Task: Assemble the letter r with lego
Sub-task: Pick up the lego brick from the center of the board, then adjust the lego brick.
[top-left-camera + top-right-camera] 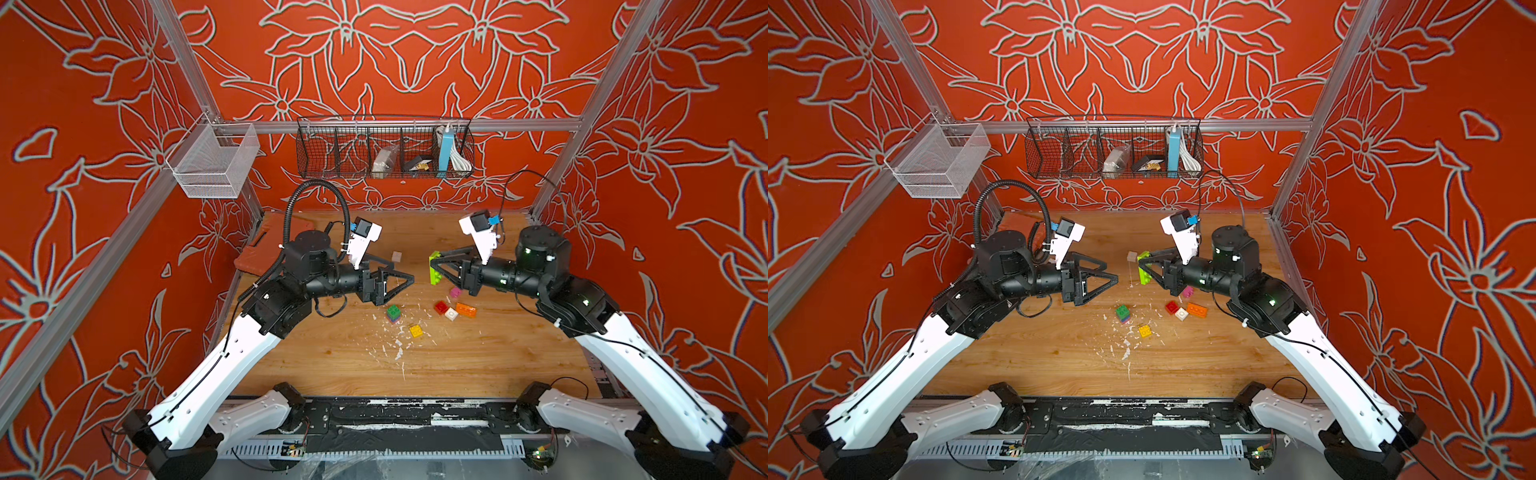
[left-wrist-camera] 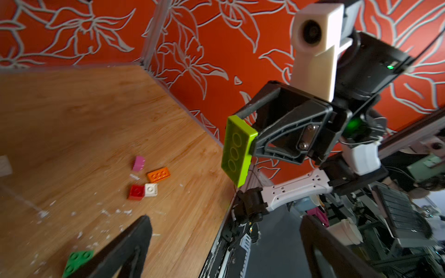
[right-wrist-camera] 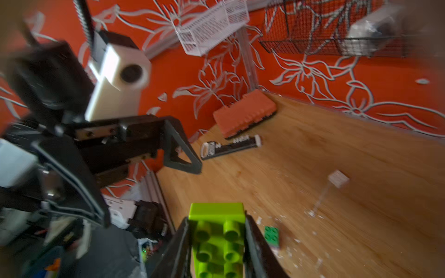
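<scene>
With right pincer (image 1: 433,262) shut, clamps lime brick (image 1: 435,276) at centre of frame, long axis up-down, crosswise to the jaws. Faces wide-open, empty left pincer (image 1: 404,272) just left, apart. Shows other lego (image 1: 465,309) loose on desk (image 1: 457,365) below.

Bright, even light is falling from above in both top views, laying only soft, short shadows beneath the robot arms (image 1: 232,357) on the wooden table (image 1: 332,374). Toward the edges the frame rails (image 1: 104,266) are bending and the wall pattern (image 1: 685,166) is showing colour fringes. In the left wrist view the lime brick (image 2: 238,149) is showing sharp, while the near foreground is sitting dark and blurred. The right wrist view is smearing with motion blur, its corners fading into shadow.
</scene>
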